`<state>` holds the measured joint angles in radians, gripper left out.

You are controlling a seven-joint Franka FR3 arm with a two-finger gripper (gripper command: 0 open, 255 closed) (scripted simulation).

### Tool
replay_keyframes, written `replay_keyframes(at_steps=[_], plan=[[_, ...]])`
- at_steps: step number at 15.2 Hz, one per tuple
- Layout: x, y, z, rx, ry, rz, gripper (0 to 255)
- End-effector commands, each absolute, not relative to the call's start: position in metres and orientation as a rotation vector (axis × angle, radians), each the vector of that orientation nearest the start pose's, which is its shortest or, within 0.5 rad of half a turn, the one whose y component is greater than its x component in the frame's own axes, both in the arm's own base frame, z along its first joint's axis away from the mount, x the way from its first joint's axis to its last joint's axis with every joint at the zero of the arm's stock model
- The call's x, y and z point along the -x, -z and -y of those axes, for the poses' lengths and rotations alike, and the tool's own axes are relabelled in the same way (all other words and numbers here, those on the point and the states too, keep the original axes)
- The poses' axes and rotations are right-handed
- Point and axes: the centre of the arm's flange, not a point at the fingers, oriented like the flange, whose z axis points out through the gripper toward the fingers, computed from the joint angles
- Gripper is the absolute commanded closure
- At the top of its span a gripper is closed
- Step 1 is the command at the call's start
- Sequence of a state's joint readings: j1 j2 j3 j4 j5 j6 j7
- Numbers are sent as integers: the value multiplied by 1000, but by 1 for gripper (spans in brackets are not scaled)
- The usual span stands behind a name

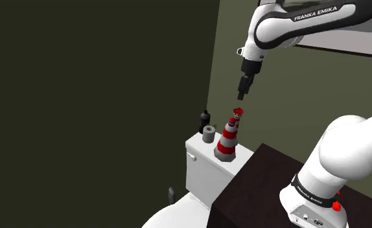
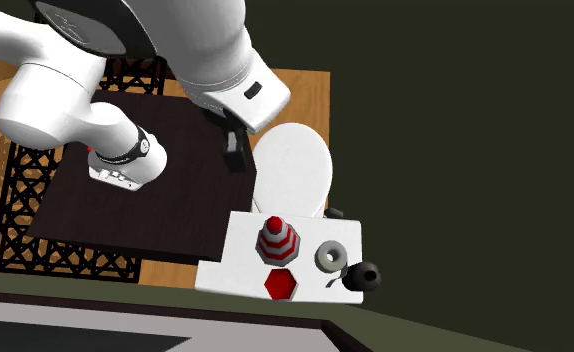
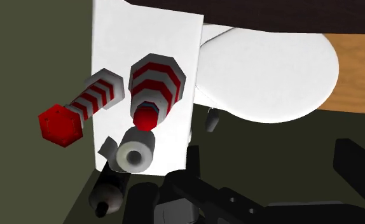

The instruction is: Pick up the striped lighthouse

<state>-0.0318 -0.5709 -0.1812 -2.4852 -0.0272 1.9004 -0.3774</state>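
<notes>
The gripper [image 1: 242, 91] is hanging high above the toilet tank [image 1: 197, 146], pointing down and carrying nothing. Whether it is released or clenched, I cannot tell.

Below it and well apart, the striped lighthouse [image 1: 227, 144] is standing upright near the middle of the tank's lid, its red and white bands widening toward its foot. Its long axis is running straight up toward the gripper. I judge that the coming move is mostly a descent along that axis, aiming for a grasp across the narrow upper part, not the broad base. In the wrist view the lighthouse's red tip is lying off the gripper's line, not dead ahead, so a small sideways correction over the tank is probably coming first.

Just beside the lighthouse, on the wall side of the tank lid, a slim striped post [image 3: 95, 95] with a red 6-sided cap is standing. These 2 pieces are looking alike, and the post is crowding the approach, so a careless descent is risking a knock against it.

Farther along the lid, a grey roll [image 2: 330, 256] is sitting, and at the tank's end beyond it a black bottle [image 2: 363, 276].
</notes>
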Motion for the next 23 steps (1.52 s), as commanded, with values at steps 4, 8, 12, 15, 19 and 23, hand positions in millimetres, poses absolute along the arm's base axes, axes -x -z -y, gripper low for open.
replay_keyframes(at_steps=[4, 8, 12, 15, 19, 23], plan=[[-387, -419, 119, 3034, -26, 380, 0], [-404, -374, 144, 3019, -49, 434, 0], [-421, -329, 168, 3003, -72, 487, 0], [-435, -295, 185, 2990, -88, 527, 0], [-436, -274, 188, 2988, -91, 532, 0], [-436, -250, 188, 2988, -91, 532, 0]])
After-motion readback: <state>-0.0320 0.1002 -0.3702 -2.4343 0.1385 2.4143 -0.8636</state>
